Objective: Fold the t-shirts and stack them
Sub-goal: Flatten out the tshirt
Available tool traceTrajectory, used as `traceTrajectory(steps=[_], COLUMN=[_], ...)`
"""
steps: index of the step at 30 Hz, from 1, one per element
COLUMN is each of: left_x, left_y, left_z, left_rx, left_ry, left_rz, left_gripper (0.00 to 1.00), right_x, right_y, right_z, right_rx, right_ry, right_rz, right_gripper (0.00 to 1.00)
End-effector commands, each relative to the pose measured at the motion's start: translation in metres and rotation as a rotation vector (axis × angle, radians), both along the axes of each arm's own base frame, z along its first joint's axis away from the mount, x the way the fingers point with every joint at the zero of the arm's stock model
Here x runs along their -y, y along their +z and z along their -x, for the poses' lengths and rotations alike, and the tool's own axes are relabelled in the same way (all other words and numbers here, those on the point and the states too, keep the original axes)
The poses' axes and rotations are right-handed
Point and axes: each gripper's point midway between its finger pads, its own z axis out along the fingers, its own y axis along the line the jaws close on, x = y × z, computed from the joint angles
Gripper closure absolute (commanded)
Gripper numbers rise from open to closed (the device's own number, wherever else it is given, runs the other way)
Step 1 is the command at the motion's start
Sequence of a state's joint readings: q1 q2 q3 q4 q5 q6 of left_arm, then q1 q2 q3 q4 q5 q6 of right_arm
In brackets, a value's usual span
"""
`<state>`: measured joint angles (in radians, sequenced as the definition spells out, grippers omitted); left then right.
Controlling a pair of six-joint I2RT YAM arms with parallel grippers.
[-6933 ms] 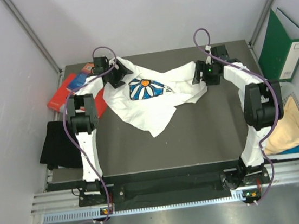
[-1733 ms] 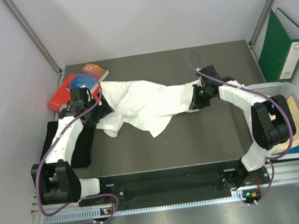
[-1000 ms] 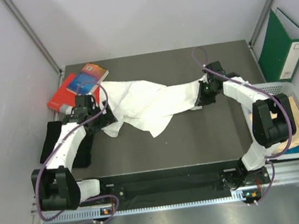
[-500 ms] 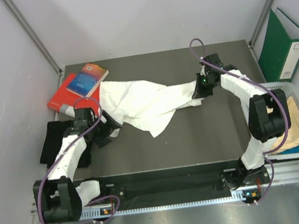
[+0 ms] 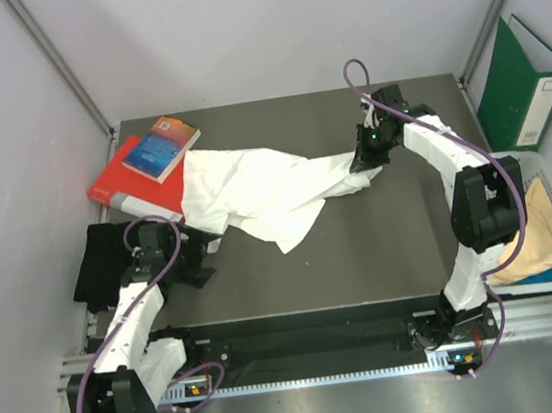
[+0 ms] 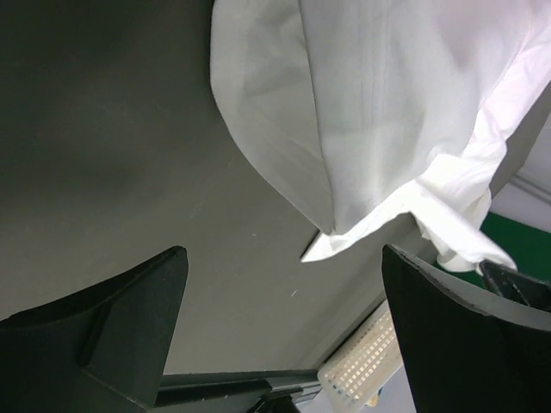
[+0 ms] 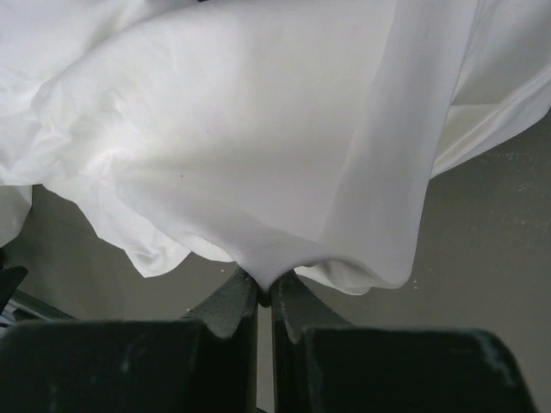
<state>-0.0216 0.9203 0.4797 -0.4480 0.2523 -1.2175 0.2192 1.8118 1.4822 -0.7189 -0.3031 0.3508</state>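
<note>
Crumpled white t-shirt (image 5: 254, 194) sprawls across the table (image 5: 362, 246); right gripper (image 5: 366, 158) pinches its edge, left gripper (image 5: 197, 261) gapes empty over bare surface

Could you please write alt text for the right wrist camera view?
The right claw is shut on a fold of a white shirt. The crumpled shirt fills most of the frame, with dark grey table showing below it on both sides.
</note>
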Motion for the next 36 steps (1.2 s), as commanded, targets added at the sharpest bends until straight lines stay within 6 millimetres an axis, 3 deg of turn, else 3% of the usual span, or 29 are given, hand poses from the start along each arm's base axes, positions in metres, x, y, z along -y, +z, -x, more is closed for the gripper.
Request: traceTrajectory(steps=[1, 7, 14, 15, 17, 18, 19, 20, 23, 24, 26, 27, 28, 29, 30, 32, 33, 35, 36], left_x=[-0.004, -0.002, -0.009, -0.010, -0.015, -0.017, -0.022, -0.024, -0.028, -0.033, -0.041, -0.043, -0.047, -0.051, -0.053, -0.058, -0.060, -0.062, -0.062], left_y=[0.001, -0.014, -0.020, -0.010, -0.010, 0.006, 0.002, 0.006, 0.037, 0.059, 0.079, 0.107, 0.119, 0.132, 0.158, 0.179, 0.203, 0.219, 0.236], left_z=[-0.014, -0.033, -0.072, -0.084, -0.095, -0.109, -0.111, -0.116, -0.137, -0.151, -0.155, -0.165, -0.168, -0.172, -0.179, -0.183, -0.187, -0.191, -0.193], left_rx=[0.048, 0.053, 0.083, 0.112, 0.116, 0.153, 0.133, 0.134, 0.199, 0.248, 0.272, 0.323, 0.348, 0.371, 0.422, 0.466, 0.504, 0.527, 0.555], left_ry=[0.130, 0.135, 0.124, 0.119, 0.104, 0.103, 0.095, 0.092, 0.052, 0.063, 0.038, 0.040, 0.018, 0.022, 0.025, 0.005, 0.010, -0.014, -0.013], left_rz=[0.057, 0.055, -0.036, -0.054, -0.107, -0.124, -0.167, -0.187, -0.250, -0.283, -0.364, -0.389, -0.434, -0.466, -0.489, -0.545, -0.567, -0.612, -0.622], left_gripper=[0.01, 0.03, 0.18, 0.29, 0.49, 0.82, 0.98, 1.00, 1.00, 1.00, 1.00, 1.00, 1.00, 1.00, 1.00, 1.00, 1.00, 1.00, 1.00], right_x=[-0.004, -0.005, -0.004, -0.005, -0.004, -0.004, -0.004, -0.004, -0.002, 0.000, 0.002, 0.005, 0.006, 0.009, 0.010, 0.014, 0.017, 0.021, 0.023], right_y=[0.015, 0.015, 0.020, 0.018, 0.019, 0.017, 0.018, 0.020, 0.022, 0.022, 0.031, 0.038, 0.044, 0.054, 0.066, 0.085, 0.100, 0.120, 0.137], right_z=[-0.010, -0.008, -0.007, -0.004, -0.002, 0.001, 0.001, 0.003, 0.006, 0.007, 0.006, 0.004, 0.002, 0.000, -0.005, -0.009, -0.015, -0.018, -0.020], right_rx=[0.044, 0.046, 0.061, 0.053, 0.060, 0.053, 0.059, 0.065, 0.078, 0.078, 0.105, 0.124, 0.142, 0.170, 0.199, 0.247, 0.285, 0.335, 0.371], right_ry=[0.027, 0.030, 0.021, 0.023, 0.021, 0.017, 0.016, 0.013, 0.006, -0.002, -0.011, -0.021, -0.027, -0.037, -0.045, -0.058, -0.067, -0.081, -0.081], right_rz=[-0.034, -0.056, -0.085, -0.087, -0.090, -0.091, -0.095, -0.096, -0.095, -0.092, -0.090, -0.090, -0.090, -0.090, -0.094, -0.092, -0.093, -0.084, -0.082], right_gripper=[1.00, 1.00, 1.00, 1.00, 1.00, 1.00, 1.00, 1.00, 1.00, 1.00, 1.00, 1.00, 1.00, 1.00, 1.00, 1.00, 1.00, 1.00, 1.00])
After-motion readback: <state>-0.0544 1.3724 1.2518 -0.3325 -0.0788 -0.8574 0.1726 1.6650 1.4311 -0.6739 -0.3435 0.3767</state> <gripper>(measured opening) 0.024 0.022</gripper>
